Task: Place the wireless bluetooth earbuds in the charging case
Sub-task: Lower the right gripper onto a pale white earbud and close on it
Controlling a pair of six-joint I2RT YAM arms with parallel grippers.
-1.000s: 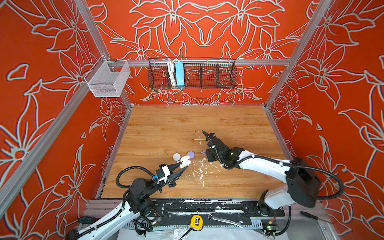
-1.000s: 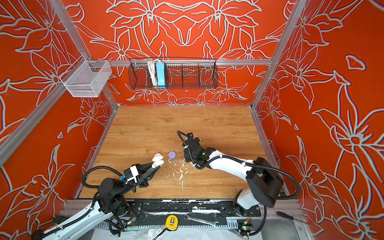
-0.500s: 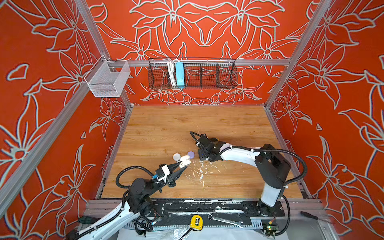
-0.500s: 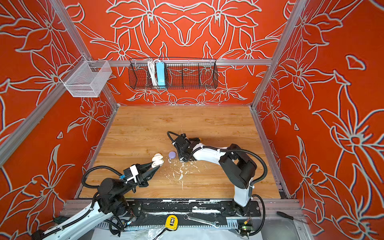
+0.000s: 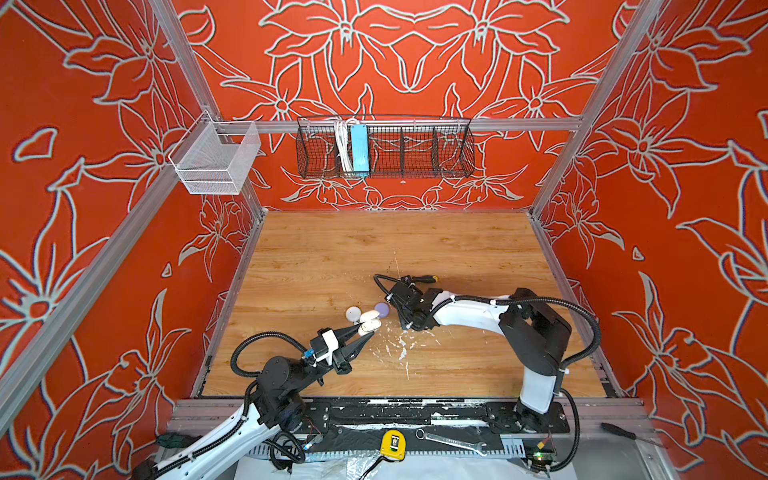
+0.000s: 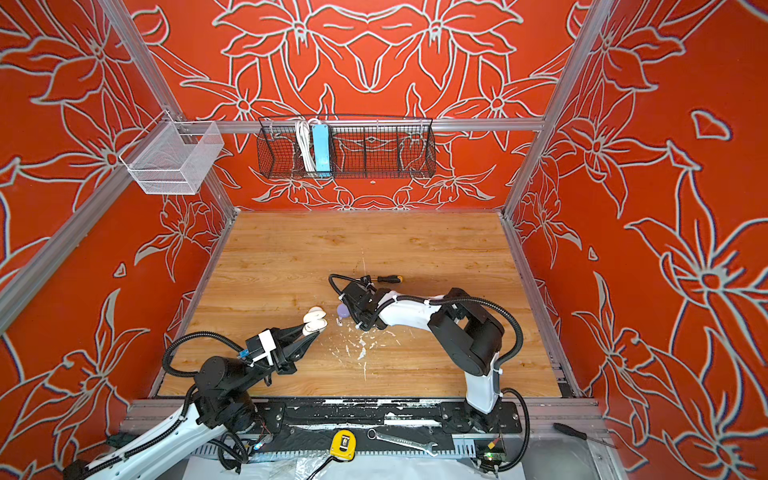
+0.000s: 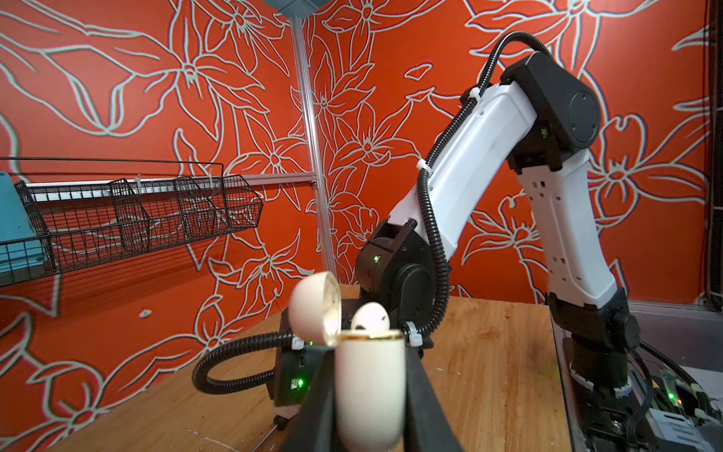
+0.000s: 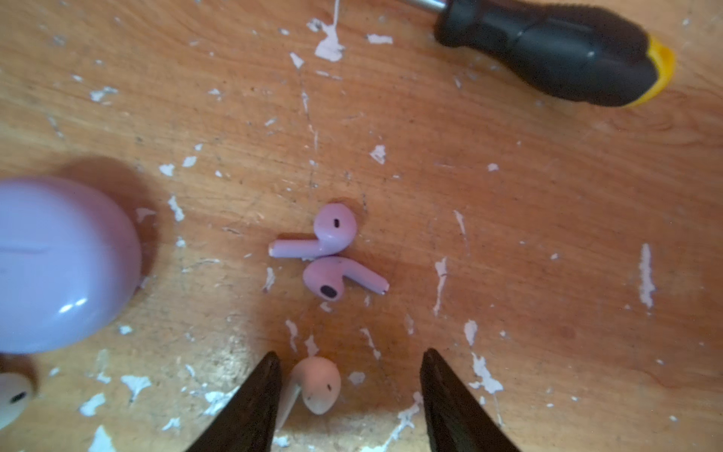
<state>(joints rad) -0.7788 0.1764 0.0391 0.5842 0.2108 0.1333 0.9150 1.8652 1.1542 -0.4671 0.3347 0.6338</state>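
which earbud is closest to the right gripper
The white earbud, lying between the open jaws of the right gripper; the two lilac earbuds lie side by side farther ahead.

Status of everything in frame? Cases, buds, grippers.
White case: lid open.
Left gripper: shut on white case.
Seated bud: in white case, top showing.
Purple case: closed, on table.
Purple buds: loose on table, touching.
Loose white bud: on table between right jaws, unclamped.
Right gripper: open.
Screwdriver: lying flat.

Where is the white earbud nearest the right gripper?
In the right wrist view the white earbud lies on the table between the jaws of the open right gripper, hugging one, with the two lilac earbuds beyond.
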